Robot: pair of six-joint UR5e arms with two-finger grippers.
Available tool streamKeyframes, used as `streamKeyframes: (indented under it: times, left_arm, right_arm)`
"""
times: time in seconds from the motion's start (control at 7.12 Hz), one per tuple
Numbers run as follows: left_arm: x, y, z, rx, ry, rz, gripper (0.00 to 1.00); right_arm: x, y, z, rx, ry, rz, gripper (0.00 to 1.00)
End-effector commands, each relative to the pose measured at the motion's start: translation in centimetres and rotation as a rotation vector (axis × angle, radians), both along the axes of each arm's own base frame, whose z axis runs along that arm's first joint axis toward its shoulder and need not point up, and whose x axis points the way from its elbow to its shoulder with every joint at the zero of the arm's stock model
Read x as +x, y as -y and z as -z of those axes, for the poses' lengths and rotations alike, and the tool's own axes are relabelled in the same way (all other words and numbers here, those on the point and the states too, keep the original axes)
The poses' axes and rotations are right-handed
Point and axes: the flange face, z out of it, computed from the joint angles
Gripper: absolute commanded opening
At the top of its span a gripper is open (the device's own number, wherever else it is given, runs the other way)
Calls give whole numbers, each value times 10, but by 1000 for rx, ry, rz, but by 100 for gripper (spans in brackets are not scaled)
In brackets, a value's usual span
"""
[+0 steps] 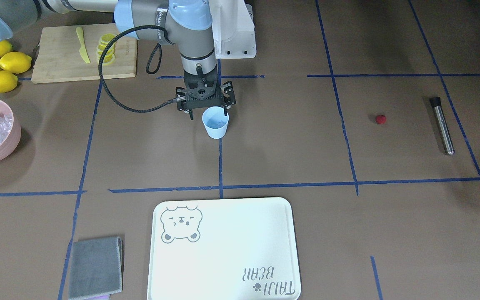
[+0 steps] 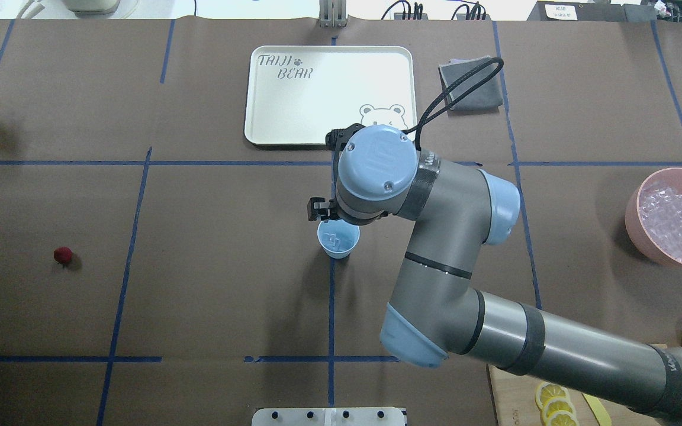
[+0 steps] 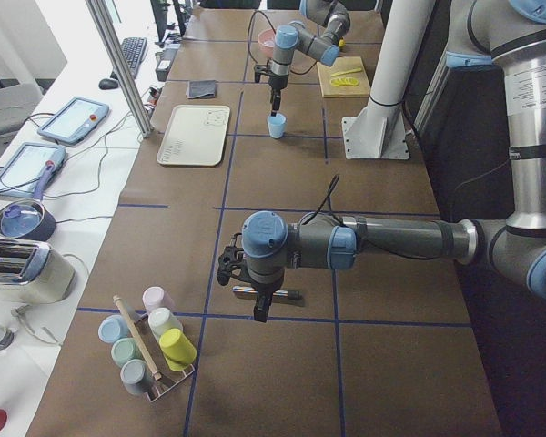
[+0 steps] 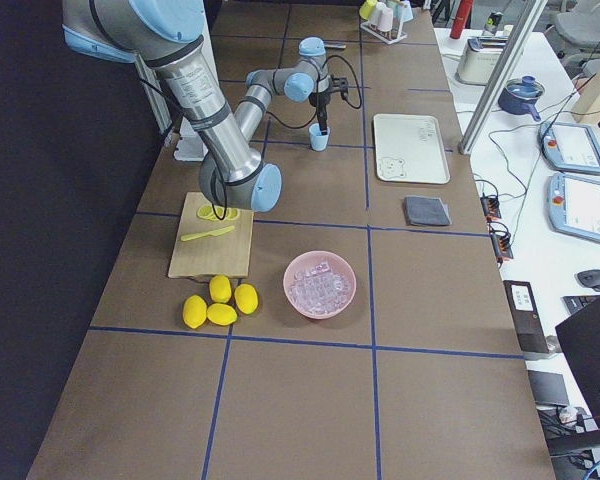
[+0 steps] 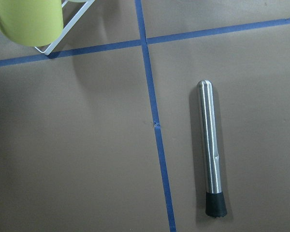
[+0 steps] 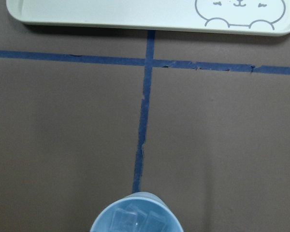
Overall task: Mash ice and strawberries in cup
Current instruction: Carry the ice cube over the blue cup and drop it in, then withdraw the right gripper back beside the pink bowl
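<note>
Right gripper (image 1: 208, 113) hangs just above the pale-blue cup (image 1: 215, 123), over the rim's far side as the front cam sees it. Its fingers (image 1: 191, 115) are spread wide w/ nothing between them. Cup stands upright abt mid-table on a blue tape line, and the right wrist cam shows a few ice cubes (image 6: 135, 220) in the bottom. Lots more of them in the pink bowl (image 1: 8, 141), way off at 9 o'clock from the cup in the front view. Strawberry (image 1: 381, 119) lies on bare table at 3 o'clock from the cup, well apart. The steel muddler (image 1: 443, 127) w/ black tip is further out, at 3 o'clock of the berry. Left gripper (image 3: 258, 309) only turns up in the left side cam, hovering over that muddler, and I can't tell if it's spread or closed. Bear tray (image 1: 231, 250) sits at 6 o'clock from the cup, grey cloth (image 1: 95, 266) at its 9. Cutting board (image 1: 56, 62) w/ lemon slices (image 1: 107, 48) is at 10 o'clock, 4 whole lemons (image 1: 1, 81) beside it.
</note>
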Motion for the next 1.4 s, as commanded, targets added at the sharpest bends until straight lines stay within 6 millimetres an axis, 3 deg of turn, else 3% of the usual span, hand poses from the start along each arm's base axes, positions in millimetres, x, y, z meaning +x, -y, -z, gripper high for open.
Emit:
streamKeyframes:
  times: [0.0, 0.14, 0.28, 0.42, 0.56, 0.7, 0.98, 1.26]
  left_arm:
    - [0, 2, 3, 6, 0, 0, 100]
    - [1, 4, 11, 21, 0, 1, 100]
    - [0, 15, 20, 30, 7, 8, 100]
    - [0, 17, 20, 36, 6, 10, 100]
    - [0, 16, 16, 34, 4, 6, 100]
    - [0, 21, 19, 45, 4, 6, 100]
    - [1, 34, 36, 178, 5, 10, 100]
    - [2, 45, 35, 141, -7, 46, 100]
  right_arm:
    - [55, 53, -24, -48, 0, 51, 99]
    - [95, 81, -64, -43, -36, 79, 99]
    - [150, 114, -109, 8, -80, 130, 99]
    - [222, 135, -152, 48, -100, 168, 99]
    - [298, 140, -196, 80, -98, 215, 99]
    - [372, 134, -242, 109, -101, 247, 99]
    - [473, 91, -326, 148, -150, 302, 99]
    - [564, 39, -402, 149, -170, 334, 99]
